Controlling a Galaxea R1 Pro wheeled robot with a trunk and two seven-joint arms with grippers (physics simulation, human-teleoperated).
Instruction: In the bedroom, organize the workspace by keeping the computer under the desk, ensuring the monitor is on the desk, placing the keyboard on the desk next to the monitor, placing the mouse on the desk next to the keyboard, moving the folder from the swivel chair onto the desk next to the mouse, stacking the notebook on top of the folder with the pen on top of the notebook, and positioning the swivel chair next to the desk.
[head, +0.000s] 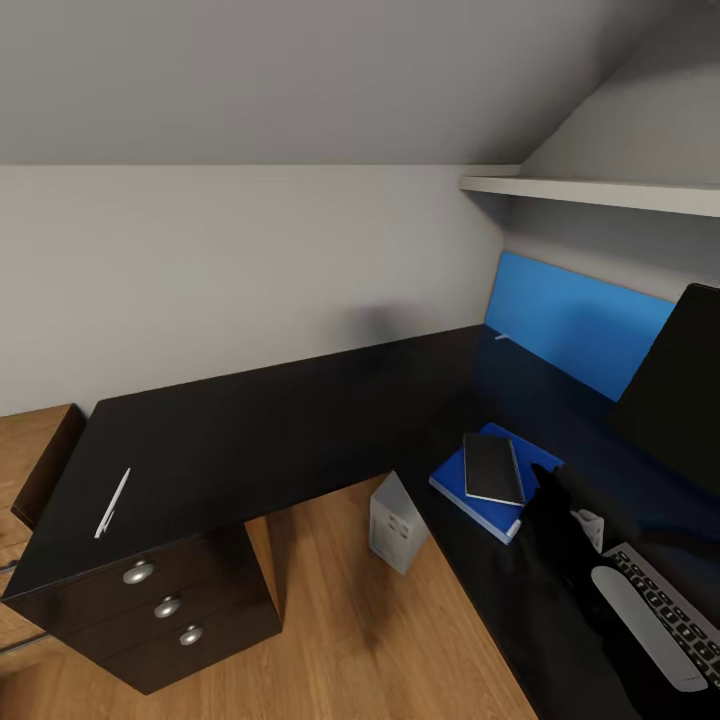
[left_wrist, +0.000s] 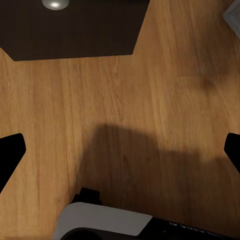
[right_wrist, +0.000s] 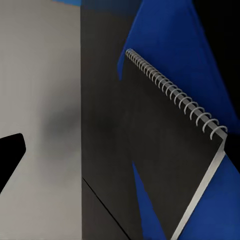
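I'm seeing the keyboard (head: 672, 610) lying nearest on the counter (head: 300, 420), beside my right hand (head: 555, 520), its fingers (right_wrist: 10, 152) spread apart. Beyond it, the notebook (head: 493, 467) is sitting on the folder (head: 470, 495). My left hand (left_wrist: 120, 150) is hanging open over the floor (left_wrist: 120, 100). The computer (head: 397, 522) is standing under the counter. The pen (head: 112, 503) is lying far left, well apart from the notebook.

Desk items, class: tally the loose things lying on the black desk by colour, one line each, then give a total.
Blue: 1, the folder
Dark grey-black: 2, the notebook and the keyboard
White: 1, the pen
Black: 1, the monitor
Total: 5
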